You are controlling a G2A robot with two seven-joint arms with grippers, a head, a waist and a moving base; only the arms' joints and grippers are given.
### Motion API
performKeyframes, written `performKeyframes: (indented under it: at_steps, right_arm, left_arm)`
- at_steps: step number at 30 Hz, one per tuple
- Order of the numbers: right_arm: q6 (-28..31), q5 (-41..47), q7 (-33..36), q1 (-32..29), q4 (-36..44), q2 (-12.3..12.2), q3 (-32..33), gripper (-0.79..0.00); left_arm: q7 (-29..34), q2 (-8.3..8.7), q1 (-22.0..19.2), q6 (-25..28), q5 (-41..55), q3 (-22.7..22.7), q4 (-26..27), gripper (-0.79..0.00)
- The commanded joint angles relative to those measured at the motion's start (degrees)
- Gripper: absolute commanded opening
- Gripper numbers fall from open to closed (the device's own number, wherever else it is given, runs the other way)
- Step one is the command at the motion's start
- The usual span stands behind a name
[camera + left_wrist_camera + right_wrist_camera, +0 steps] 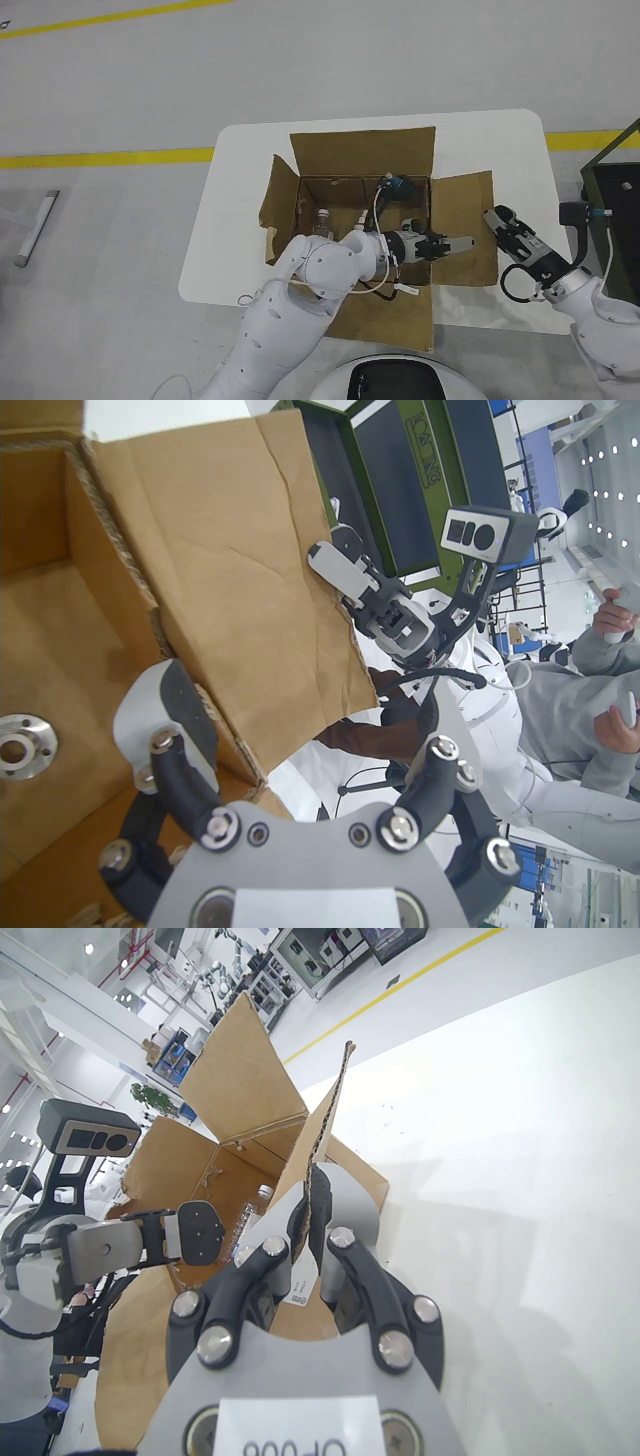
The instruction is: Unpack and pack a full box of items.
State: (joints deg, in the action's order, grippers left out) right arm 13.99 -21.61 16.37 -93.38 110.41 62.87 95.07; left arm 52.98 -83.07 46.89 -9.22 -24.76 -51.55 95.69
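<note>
Bottle [247, 1218] half hidden behind flap [320, 1128] pinched by right pincer [314, 1208]; left pincer [300, 700] spread wide at box [45, 625] wall

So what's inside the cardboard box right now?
On the cardboard box floor: a clear plastic bottle and a metal flange. The left arm crosses above, hiding the floor under it.

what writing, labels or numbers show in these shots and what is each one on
Green cart: large outline lettering turned sideways, a brand mark, left unquoted.
White label on the right gripper mount: upside-down characters, cut off by the picture's edge.
Small sticker on the box flap: too small to read.
</note>
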Motion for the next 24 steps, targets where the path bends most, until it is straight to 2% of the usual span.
performKeyframes:
  at_steps: [1, 5, 9, 14, 18, 24]
  right_arm:
    - [0.1, 0.2, 0.0, 0.1, -0.1, 0.0, 0.3, -0.785]
    - [0.5, 0.6, -0.1, 0.1, -0.5, 0.0, 0.9, -0.785]
    - [0.8, 0.9, 0.0, 0.0, -0.7, 0.0, 1.4, -0.785]
    - [0.8, 0.5, 0.0, 0.0, -0.9, 0.1, 1.5, -0.785]
    - [0.7, 0.3, -0.1, -0.2, -1.1, 0.2, 1.3, -0.785]
    - [0.7, 0.1, -0.3, -0.3, -1.2, 0.2, 1.2, -0.785]
  left_arm:
    - [0.3, 0.46, 0.3, -0.4, -2.2, -1.4, 0.7, 0.0]
    - [2.5, 1.74, 1.0, -0.3, -11.0, -3.4, 2.7, 0.0]
    - [7.2, 3.33, 1.2, 3.5, -28.6, -2.4, 3.6, 0.0]
    - [11.2, 3.97, 2.0, 3.8, -35.9, -2.1, 3.5, 0.0]
    - [14.0, 4.04, 1.8, 1.8, -39.3, -2.1, 1.8, 0.0]
    - [16.9, 3.93, 1.4, -1.0, -39.5, -3.1, -1.3, 0.0]
